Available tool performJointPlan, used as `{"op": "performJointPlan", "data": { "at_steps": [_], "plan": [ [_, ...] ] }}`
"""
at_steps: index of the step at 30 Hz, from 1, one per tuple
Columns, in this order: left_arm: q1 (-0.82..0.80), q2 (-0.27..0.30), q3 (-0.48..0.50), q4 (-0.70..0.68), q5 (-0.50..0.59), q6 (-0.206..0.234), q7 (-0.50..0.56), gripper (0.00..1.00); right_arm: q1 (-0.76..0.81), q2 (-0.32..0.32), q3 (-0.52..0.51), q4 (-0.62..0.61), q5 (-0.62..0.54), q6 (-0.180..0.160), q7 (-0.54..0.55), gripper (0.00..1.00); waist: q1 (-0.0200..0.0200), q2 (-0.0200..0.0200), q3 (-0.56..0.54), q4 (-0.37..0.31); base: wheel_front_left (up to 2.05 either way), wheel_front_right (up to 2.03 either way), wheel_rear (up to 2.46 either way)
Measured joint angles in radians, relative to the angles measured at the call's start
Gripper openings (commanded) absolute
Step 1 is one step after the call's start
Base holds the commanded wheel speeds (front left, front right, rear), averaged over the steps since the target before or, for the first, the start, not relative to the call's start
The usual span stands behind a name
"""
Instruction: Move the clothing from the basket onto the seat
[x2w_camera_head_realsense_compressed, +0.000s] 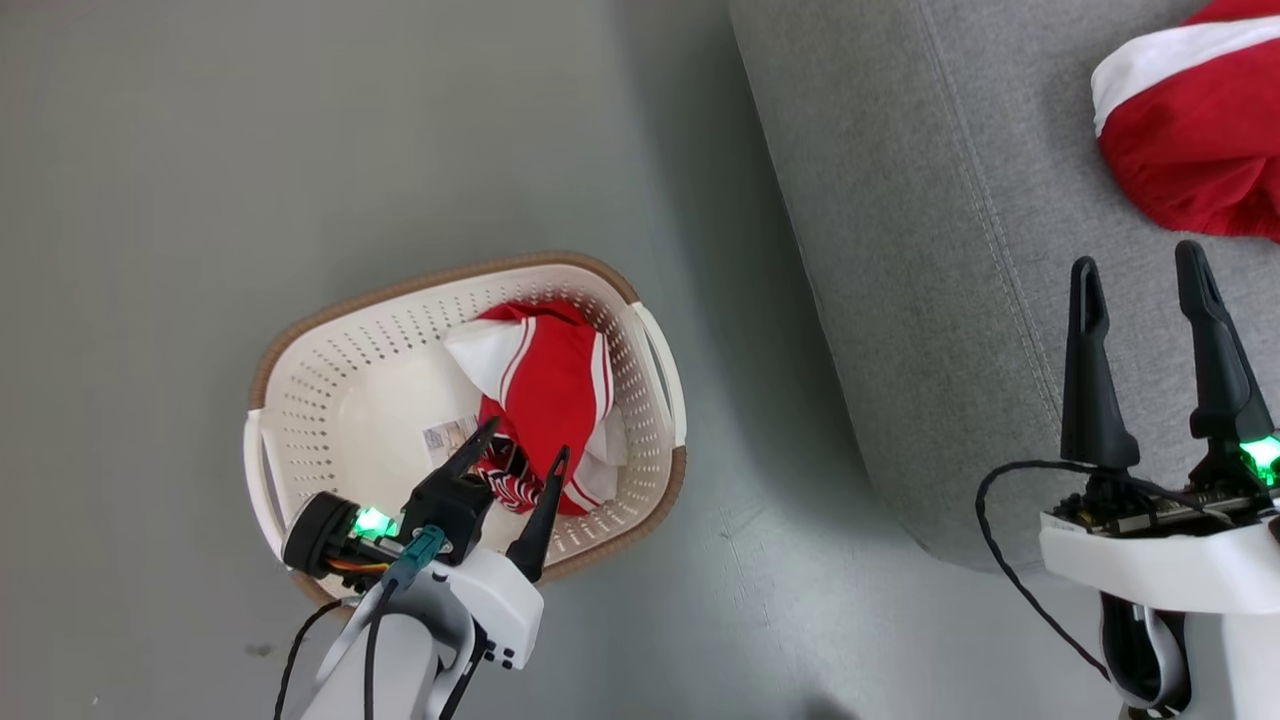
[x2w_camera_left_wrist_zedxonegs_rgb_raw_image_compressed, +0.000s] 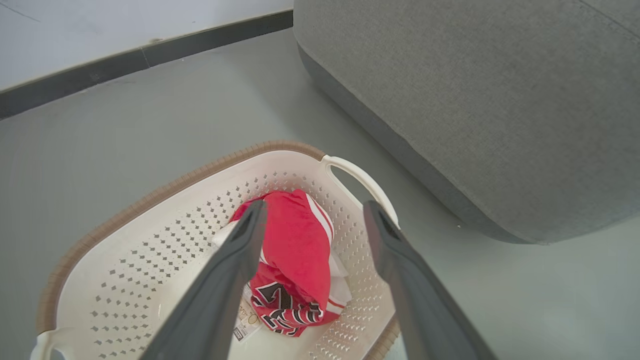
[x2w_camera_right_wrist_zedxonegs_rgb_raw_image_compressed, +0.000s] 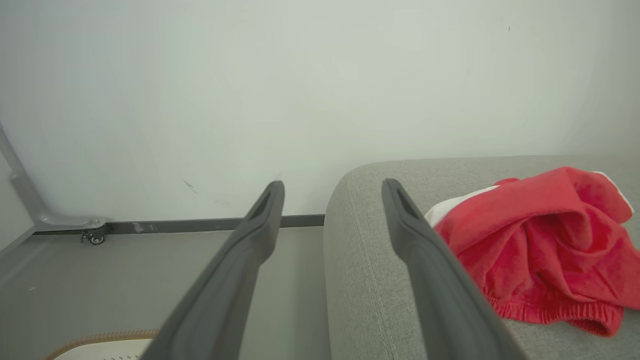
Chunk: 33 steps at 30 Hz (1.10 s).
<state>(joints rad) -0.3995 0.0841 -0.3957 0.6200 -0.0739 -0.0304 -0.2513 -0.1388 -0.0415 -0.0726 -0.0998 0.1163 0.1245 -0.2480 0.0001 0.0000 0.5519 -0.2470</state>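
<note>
– Clothing (x2w_camera_head_realsense_compressed: 545, 390) vs left pincer (x2w_camera_head_realsense_compressed: 527, 440)?
– Left pincer released, empty, poised above it; it sits bunched in basket (x2w_camera_head_realsense_compressed: 330, 320) on floor (x2w_camera_head_realsense_compressed: 150, 150), near seat (x2w_camera_head_realsense_compressed: 900, 250). Right pincer (x2w_camera_head_realsense_compressed: 1137, 257) released too, empty, over seat edge. Second red garment (x2w_camera_head_realsense_compressed: 1190, 150) lies on seat, beyond right pincer.

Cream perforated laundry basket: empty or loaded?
Not empty: the basket holds a crumpled red jersey with white stripes and dark lettering, beneath the open left gripper.

Red jersey (x2w_camera_left_wrist_zedxonegs_rgb_raw_image_compressed: 298, 252) in cream basket (x2w_camera_left_wrist_zedxonegs_rgb_raw_image_compressed: 150, 260)
</note>
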Motion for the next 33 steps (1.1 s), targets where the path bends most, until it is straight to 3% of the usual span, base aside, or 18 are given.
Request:
{"op": "performJointPlan", "data": {
  "at_steps": [16,33],
  "plan": [
    [-0.113,0.004,0.001,0.143,0.017,-0.015,0.046,1.00,-0.082,0.000,0.002,-0.003,0.013,0.000,-0.001,1.00,0.0000,0.0000,0.141,-0.047,0.00,0.00,0.00],
    [-0.244,0.040,0.031,0.273,0.015,-0.023,0.165,1.00,-0.173,0.000,0.013,-0.020,0.061,0.000,-0.002,1.00,0.0000,0.0000,0.262,-0.092,0.00,0.00,0.00]
  ]
}}
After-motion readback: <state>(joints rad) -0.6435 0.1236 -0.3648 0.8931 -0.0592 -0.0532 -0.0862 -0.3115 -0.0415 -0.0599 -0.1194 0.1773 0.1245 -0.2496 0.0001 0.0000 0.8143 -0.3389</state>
